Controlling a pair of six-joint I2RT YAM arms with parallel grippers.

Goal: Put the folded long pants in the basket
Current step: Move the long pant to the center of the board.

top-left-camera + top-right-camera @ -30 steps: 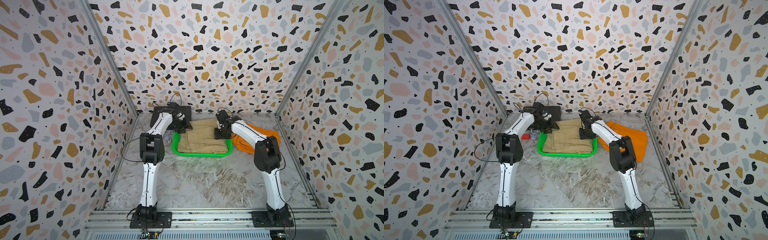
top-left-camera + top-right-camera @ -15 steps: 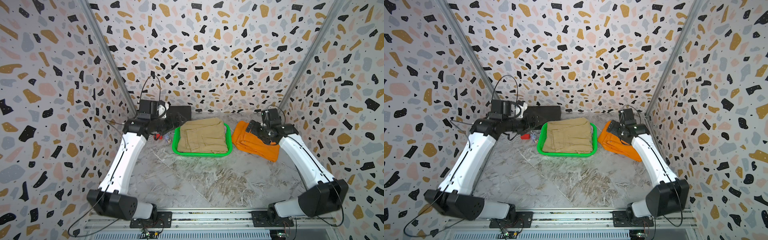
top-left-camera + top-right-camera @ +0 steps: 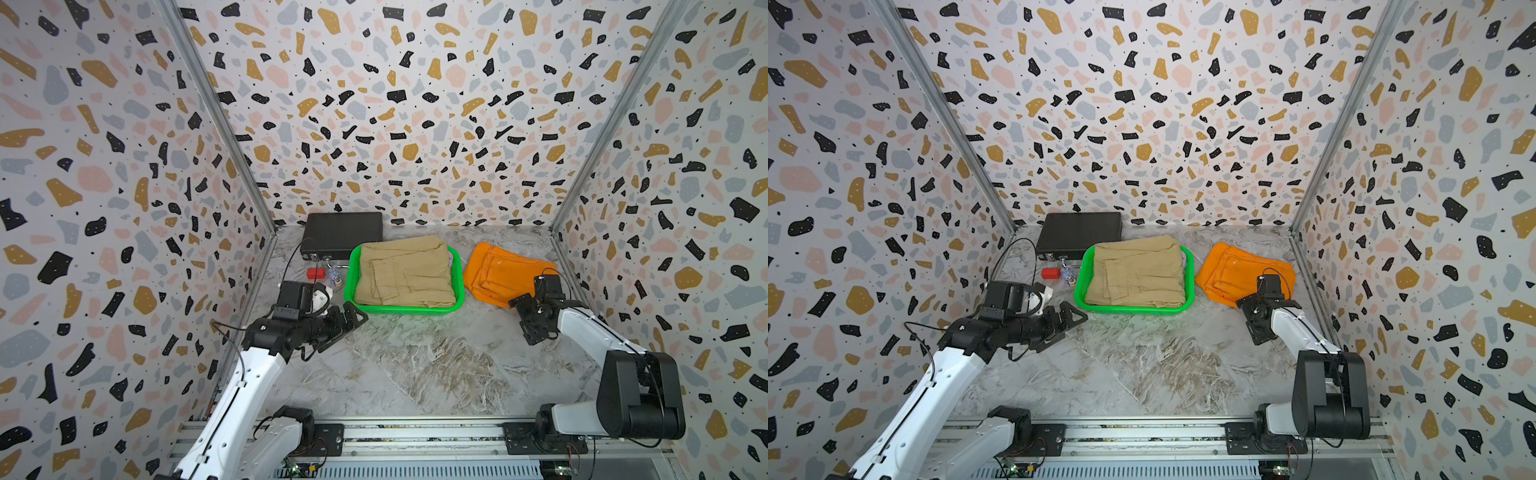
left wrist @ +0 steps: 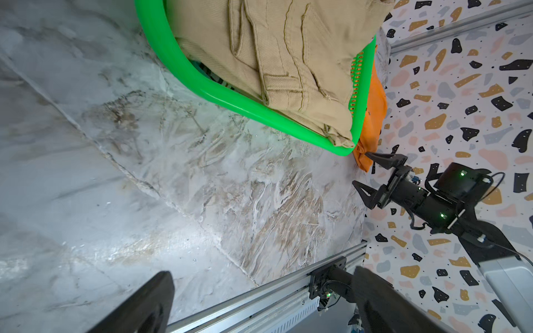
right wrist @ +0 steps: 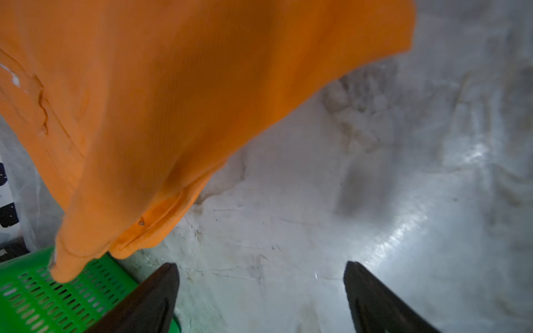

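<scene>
Khaki pants (image 3: pixel 407 272) top the basket (image 3: pixel 409 308) near the rear edge of the desk (image 3: pixel 415 365), orange pants (image 3: pixel 498 274) lie unloaded just beside its right wall, so right hand (image 3: pixel 524 320) and left hand (image 3: pixel 340 332) hover released, empty.

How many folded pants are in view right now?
2. The khaki pants lie on top in the green basket; the orange pants lie on the table beside it. Others may be hidden under the khaki pair.
</scene>
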